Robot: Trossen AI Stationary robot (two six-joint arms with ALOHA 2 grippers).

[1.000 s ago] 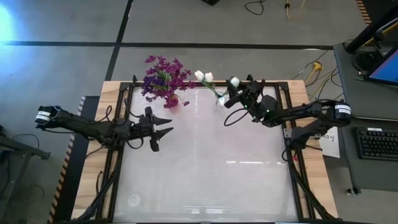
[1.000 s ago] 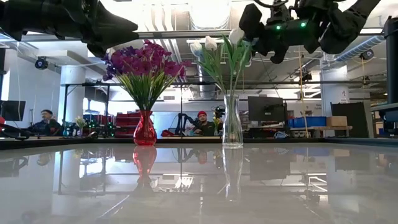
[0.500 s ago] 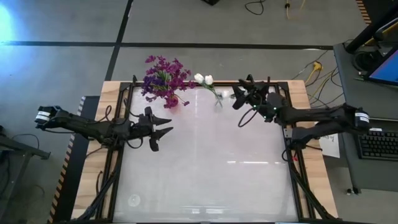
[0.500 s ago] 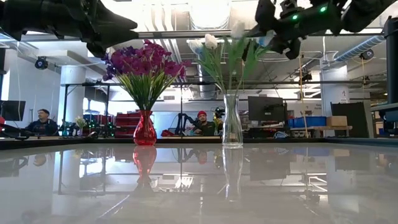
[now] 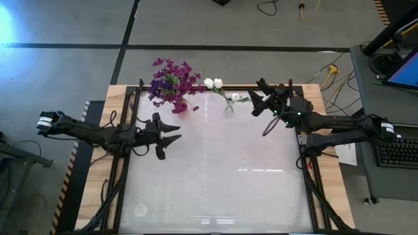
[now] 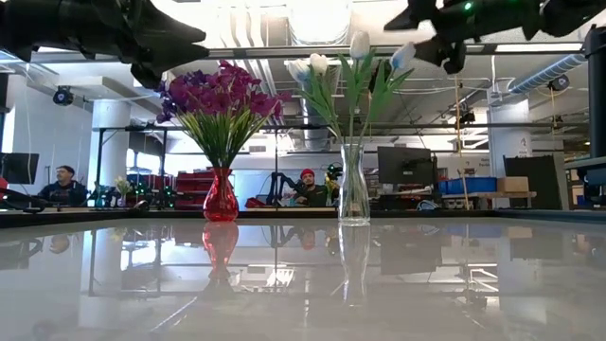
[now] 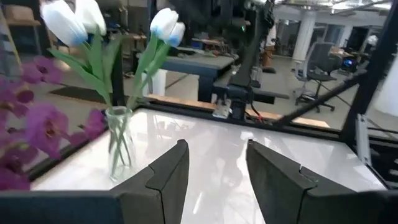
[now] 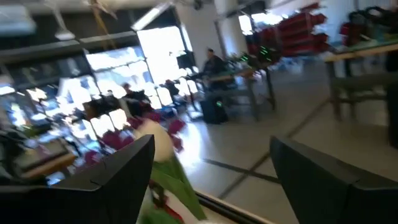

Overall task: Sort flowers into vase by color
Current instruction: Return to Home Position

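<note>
Purple blossoms [image 5: 171,83] stand in a red vase [image 6: 221,197] at the table's far edge. Beside them, white tulips [image 6: 327,66] stand with their stalks in a clear glass vase [image 6: 354,189]; one bud [image 8: 155,140] leans toward the right arm. My right gripper [image 5: 256,99] hangs open in the air just right of the clear vase, above its rim, and touches nothing. My left gripper [image 5: 175,134] waits open over the table's left part, nearer than the red vase. The left wrist view shows the clear vase [image 7: 119,146] ahead of the open fingers.
The glossy white tabletop [image 5: 215,176] lies bare between the arms and toward the near edge. A dark frame rail [image 5: 300,150] runs along the table's sides. People sit at desks in the room behind [image 6: 305,188].
My right gripper has let go of a white tulip, which now stands in the clear vase and leans to the right. The gripper has drawn back toward the table's right edge and risen a little. The left arm has kept still.
</note>
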